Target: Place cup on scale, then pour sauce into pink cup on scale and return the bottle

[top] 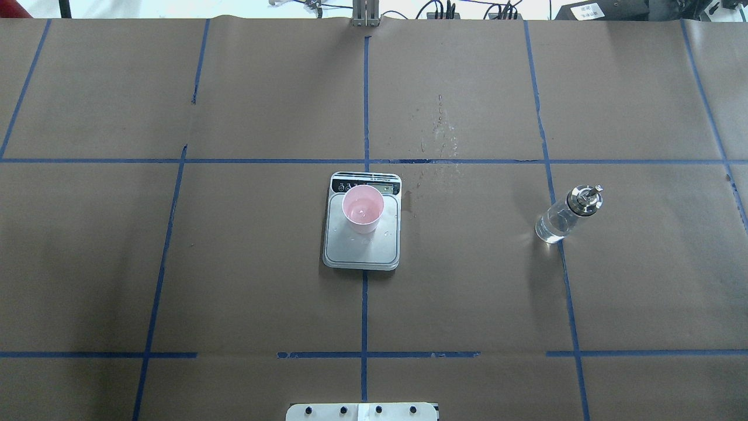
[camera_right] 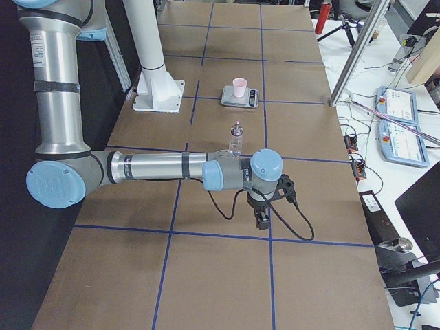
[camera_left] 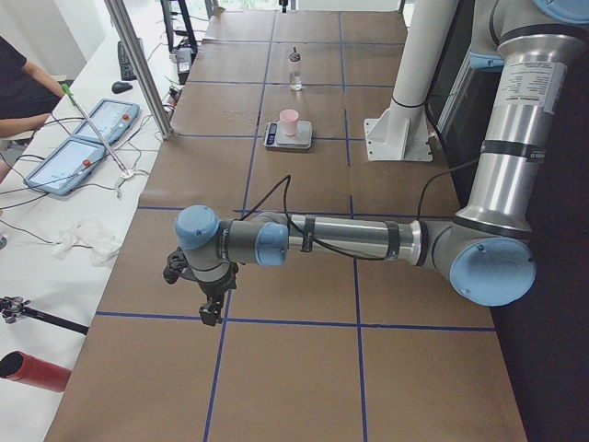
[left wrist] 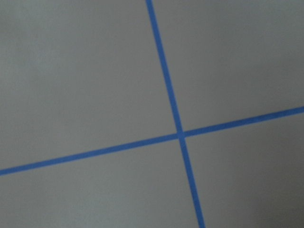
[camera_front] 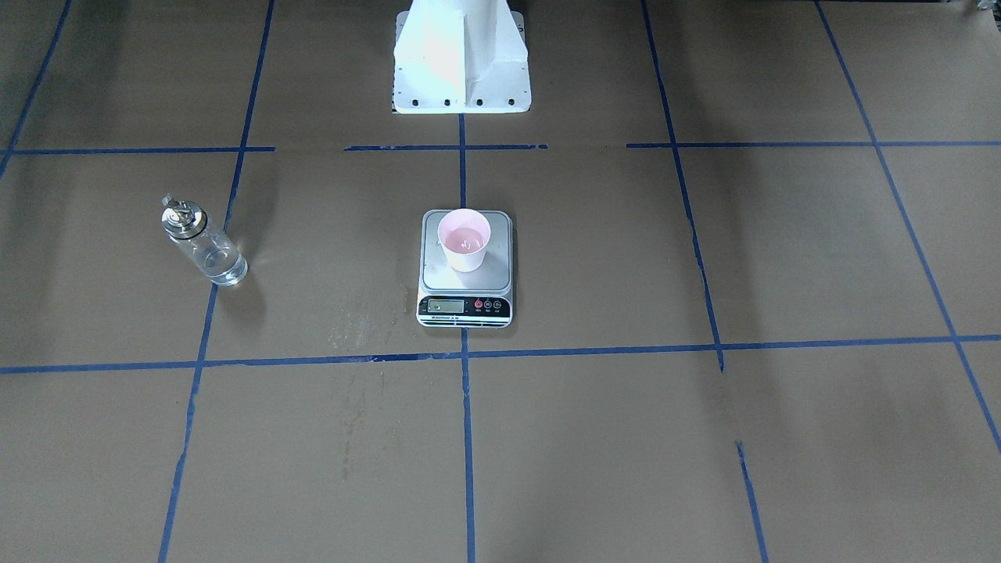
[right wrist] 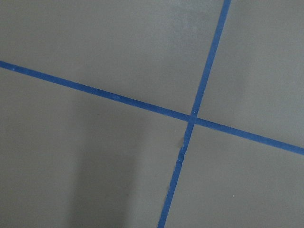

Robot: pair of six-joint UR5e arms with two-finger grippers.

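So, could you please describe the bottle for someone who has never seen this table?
Find the grey scale at the centre of the brown table. The bottle stands alone well to the robot's right, at a blue tape line. Only it is clear glass with a silver cap.

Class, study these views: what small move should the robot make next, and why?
Probably none: let both arms come to rest. The cup sits on the scale, seemingly holding liquid; the bottle stands upright on the table, apart; left claw and right claw hang far from all three.
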